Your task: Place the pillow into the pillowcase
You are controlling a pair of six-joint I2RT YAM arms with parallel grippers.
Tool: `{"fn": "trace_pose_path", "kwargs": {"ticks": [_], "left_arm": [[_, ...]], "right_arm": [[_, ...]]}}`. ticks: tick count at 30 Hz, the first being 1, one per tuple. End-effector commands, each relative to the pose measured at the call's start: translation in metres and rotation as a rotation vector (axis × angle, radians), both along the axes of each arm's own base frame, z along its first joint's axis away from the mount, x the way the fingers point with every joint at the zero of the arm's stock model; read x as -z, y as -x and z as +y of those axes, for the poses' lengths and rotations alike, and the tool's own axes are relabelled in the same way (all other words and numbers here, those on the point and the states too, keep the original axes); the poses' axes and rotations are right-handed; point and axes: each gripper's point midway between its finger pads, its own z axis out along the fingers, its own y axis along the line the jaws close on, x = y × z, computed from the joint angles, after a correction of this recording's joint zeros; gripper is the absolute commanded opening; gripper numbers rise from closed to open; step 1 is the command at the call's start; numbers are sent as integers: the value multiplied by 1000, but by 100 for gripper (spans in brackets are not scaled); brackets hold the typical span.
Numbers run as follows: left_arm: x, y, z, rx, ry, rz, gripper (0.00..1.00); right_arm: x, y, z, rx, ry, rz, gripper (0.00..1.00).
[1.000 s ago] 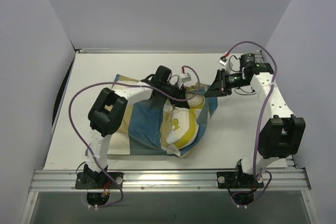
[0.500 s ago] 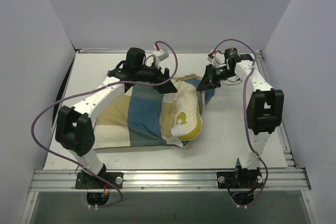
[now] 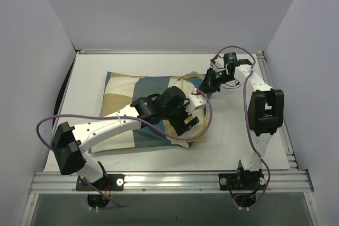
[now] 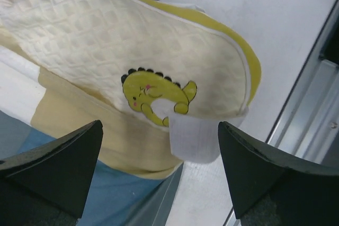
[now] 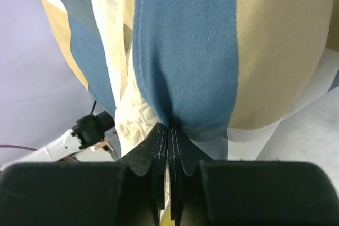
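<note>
Cream diamond-knit pillow, yellow piping, yellow dinosaur emblem, blue-tan-white check pillowcase, white table

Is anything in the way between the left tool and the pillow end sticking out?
Nothing visible. The open left tool directly faces the bare corner of the pillow; the pillowcase shows only beside it.

This looked like a robotics lab test cell rather than a home. A bare white table was boxed in on three sides by plain pale walls. An aluminium rail ran along its near edge, and the left arm and right arm stood bolted there, trailing loose purple cables.
</note>
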Motion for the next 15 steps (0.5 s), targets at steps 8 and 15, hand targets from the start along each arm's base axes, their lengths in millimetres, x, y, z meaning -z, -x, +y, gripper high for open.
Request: {"fn": "trace_pose_path", "kwargs": {"ticks": [8, 15], "left_arm": [[6, 32, -39, -27, -87, -284, 97], [27, 26, -56, -32, -192, -441, 98]], "right_arm": [[-38, 17, 3, 59, -28, -27, 0], [-36, 22, 2, 63, -25, -15, 0]]}}
